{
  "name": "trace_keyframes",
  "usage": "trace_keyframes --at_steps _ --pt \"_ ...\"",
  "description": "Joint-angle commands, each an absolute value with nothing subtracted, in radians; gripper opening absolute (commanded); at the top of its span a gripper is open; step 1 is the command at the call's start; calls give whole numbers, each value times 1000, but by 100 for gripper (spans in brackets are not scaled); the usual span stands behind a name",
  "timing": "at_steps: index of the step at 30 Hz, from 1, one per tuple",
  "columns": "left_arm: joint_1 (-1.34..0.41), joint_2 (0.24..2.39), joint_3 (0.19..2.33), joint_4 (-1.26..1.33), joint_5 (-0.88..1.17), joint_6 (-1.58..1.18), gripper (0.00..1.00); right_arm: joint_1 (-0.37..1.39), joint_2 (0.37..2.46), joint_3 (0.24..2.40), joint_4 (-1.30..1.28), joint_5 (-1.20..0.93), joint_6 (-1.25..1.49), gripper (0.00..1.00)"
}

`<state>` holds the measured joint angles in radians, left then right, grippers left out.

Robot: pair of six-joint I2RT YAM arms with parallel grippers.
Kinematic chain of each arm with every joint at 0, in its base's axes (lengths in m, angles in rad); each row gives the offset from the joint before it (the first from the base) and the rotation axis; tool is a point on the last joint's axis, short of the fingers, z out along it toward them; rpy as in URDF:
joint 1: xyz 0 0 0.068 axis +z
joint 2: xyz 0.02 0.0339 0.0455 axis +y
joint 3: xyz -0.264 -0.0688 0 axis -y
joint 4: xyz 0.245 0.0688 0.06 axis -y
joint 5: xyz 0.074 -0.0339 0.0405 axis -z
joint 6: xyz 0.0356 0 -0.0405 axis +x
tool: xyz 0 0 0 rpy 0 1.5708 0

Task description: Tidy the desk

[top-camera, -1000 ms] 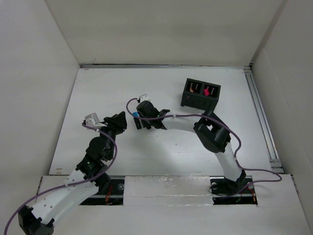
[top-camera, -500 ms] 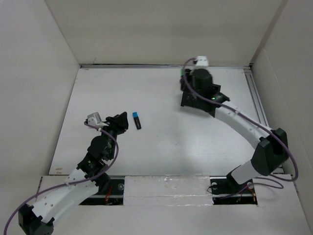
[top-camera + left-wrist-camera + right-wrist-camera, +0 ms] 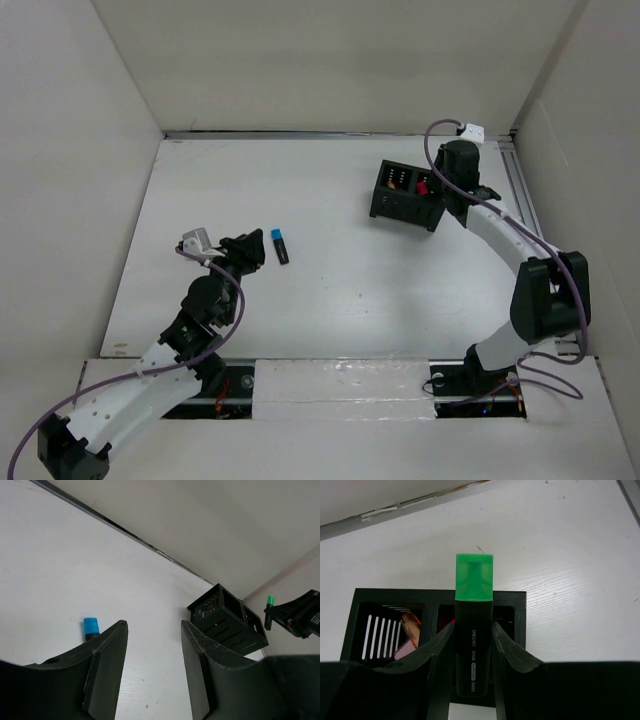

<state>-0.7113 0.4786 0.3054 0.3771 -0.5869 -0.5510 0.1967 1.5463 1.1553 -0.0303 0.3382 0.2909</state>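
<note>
Right wrist view: the right hand (image 3: 472, 642) has its two fingers pressed against the sides of a green-capped highlighter (image 3: 474, 605), which fills the gap between them.
Right hand grip: closed on the highlighter's black barrel, with the green cap pointing away from the wrist.
Below the highlighter: the black organizer box (image 3: 395, 595), with two compartments side by side. The slotted compartment on the left of this view holds something pink and orange (image 3: 406, 645), too small to name.
Highlighter and box: in the left wrist view the highlighter hangs off the box's right end and clear of it. I cannot tell which compartment it is nearest.
Top view, right arm: stretched to the far right of the desk (image 3: 350, 290), with its hand just beside the box's right end.
Box position: far right part of the desk, near the metal rail (image 3: 530, 225) but apart from it.
Left hand (image 3: 153, 630): jaws partly apart, with nothing between them.
Left hand position: high over the left half of the desk, well apart from the box.
Beside the left hand: a blue-capped marker (image 3: 280, 246) lies flat on the desk just to the hand's right, not touching it.
Desk: a white top walled by white panels (image 3: 330, 60), with the arm bases at its near edge.
</note>
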Motion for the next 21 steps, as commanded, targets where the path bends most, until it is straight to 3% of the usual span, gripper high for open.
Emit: trace_keyframes --at_steps 1,13,21 --pt "-707 472 304 423 -580 -538 43 192 1591 1213 23 334 287 21" --pt "-707 477 302 426 -578 -538 43 285 1661 1230 31 483 271 28" --pt "-707 483 301 433 -580 -537 43 327 1557 1126 70 549 314 64"
